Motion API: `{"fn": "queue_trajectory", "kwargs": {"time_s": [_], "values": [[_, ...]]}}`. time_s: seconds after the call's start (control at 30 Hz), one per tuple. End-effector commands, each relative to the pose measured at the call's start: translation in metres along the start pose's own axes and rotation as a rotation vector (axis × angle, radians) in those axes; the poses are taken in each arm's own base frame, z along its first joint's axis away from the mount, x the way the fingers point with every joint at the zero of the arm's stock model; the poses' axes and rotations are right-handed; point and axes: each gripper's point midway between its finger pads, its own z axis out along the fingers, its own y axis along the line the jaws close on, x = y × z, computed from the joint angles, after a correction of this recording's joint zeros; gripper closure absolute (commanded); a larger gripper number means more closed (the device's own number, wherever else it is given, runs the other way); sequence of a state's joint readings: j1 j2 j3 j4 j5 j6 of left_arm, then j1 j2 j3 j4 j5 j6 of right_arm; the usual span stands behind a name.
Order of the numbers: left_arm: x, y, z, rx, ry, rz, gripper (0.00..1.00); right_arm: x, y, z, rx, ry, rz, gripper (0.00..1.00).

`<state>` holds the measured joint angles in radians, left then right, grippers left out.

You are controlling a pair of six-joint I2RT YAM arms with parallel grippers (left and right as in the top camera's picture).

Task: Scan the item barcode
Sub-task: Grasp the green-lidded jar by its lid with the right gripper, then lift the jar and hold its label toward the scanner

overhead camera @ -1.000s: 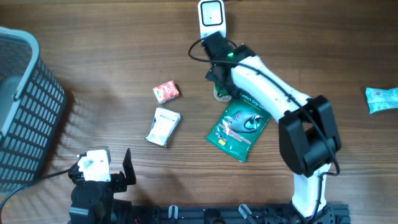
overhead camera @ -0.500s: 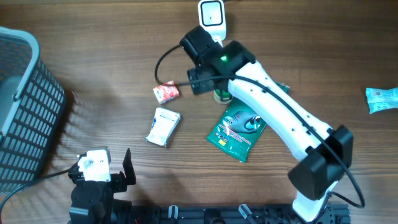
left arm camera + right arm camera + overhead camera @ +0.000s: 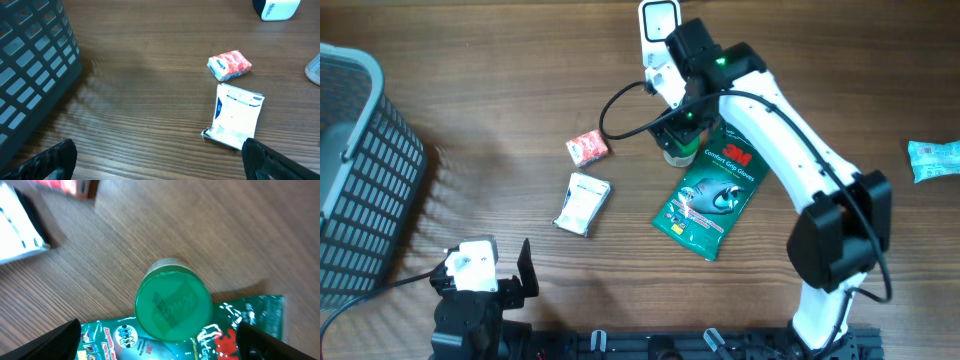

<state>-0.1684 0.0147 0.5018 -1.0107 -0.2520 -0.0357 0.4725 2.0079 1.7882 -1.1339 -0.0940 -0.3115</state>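
Overhead view, biggest stuff first: you've got the wooden table (image 3: 500, 80) with a dark mesh basket (image 3: 360, 170) at the far-left edge. Your right arm (image 3: 780, 130) stretches from the near right side up toward the far middle.

Next is the green 3M packet (image 3: 705, 200), lying flat. Its long axis runs diagonally from near-left to far-right, logo at the far-right end. Left of it is a white pouch (image 3: 582, 203), also flat, long side running roughly near to far. The white scanner (image 3: 661, 25) stands at the far edge in the middle.

The item you're after looks like the little green-lidded jar (image 3: 172, 305). It sits just near of the scanner, right at the far-left edge of the 3M packet; can't tell if they touch. It's standing upright, long axis straight up, lid facing the ceiling, so the right wrist cam sees it end-on.

Your right gripper (image 3: 160, 341) hangs directly above that jar with jaws spread wide, fingertips out at both sides of the view and clear of the lid, holding nothing. Your left gripper (image 3: 162, 162) is parked at the near-left, jaws wide too, nothing in them.

Smallest bits: a red packet (image 3: 587, 148) just far of the white pouch, and a blue packet (image 3: 932, 160) at the right edge.
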Motion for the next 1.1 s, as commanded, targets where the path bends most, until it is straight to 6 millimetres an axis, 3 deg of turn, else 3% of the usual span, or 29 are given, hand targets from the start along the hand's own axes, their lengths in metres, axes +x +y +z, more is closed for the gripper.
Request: {"fn": "queue_trajectory", "kwargs": {"time_s": [0.0,0.17,0.47,0.57,0.6,0.67,0.77,0.83,0.93,0.97,1.0,1.03,1.07], "values": [[0.0,-0.002,-0.001,0.013,-0.005,-0.005,0.0,0.011,-0.008,0.039,0.014,0.093,-0.049,0.0],[0.0,-0.002,-0.001,0.013,-0.005,-0.005,0.0,0.019,-0.012,0.066,0.018,0.154,-0.084,0.0],[0.0,-0.002,-0.001,0.013,-0.005,-0.005,0.0,0.037,-0.015,0.099,0.005,0.25,-0.123,0.0],[0.0,-0.002,-0.001,0.013,-0.005,-0.005,0.0,0.042,-0.019,0.107,0.036,0.278,-0.042,0.12],[0.0,-0.002,-0.001,0.013,-0.005,-0.005,0.0,0.044,-0.027,0.105,0.093,0.289,0.045,0.25],[0.0,-0.002,-0.001,0.013,-0.005,-0.005,0.0,0.047,-0.029,0.104,0.125,0.298,0.16,0.32],[0.0,-0.002,-0.001,0.013,-0.005,-0.005,0.0,0.05,-0.026,0.099,0.148,0.307,0.381,0.31],[0.0,-0.002,-0.001,0.013,-0.005,-0.005,0.0,0.047,-0.021,0.094,0.152,0.294,0.629,0.27],[0.0,-0.002,-0.001,0.013,-0.005,-0.005,0.0,0.034,-0.002,0.096,0.074,0.264,1.028,0.3],[0.0,-0.002,-0.001,0.013,-0.005,-0.005,0.0,0.028,0.004,0.097,0.046,0.26,1.146,0.29],[0.0,-0.002,-0.001,0.013,-0.005,-0.005,0.0,0.026,0.007,0.097,0.033,0.262,1.233,0.21],[0.0,-0.002,-0.001,0.013,-0.005,-0.005,0.0,0.025,0.009,0.097,0.029,0.266,1.315,0.06],[0.0,-0.002,-0.001,0.013,-0.005,-0.005,0.0,0.025,0.01,0.097,0.029,0.269,1.362,0.0]]}}
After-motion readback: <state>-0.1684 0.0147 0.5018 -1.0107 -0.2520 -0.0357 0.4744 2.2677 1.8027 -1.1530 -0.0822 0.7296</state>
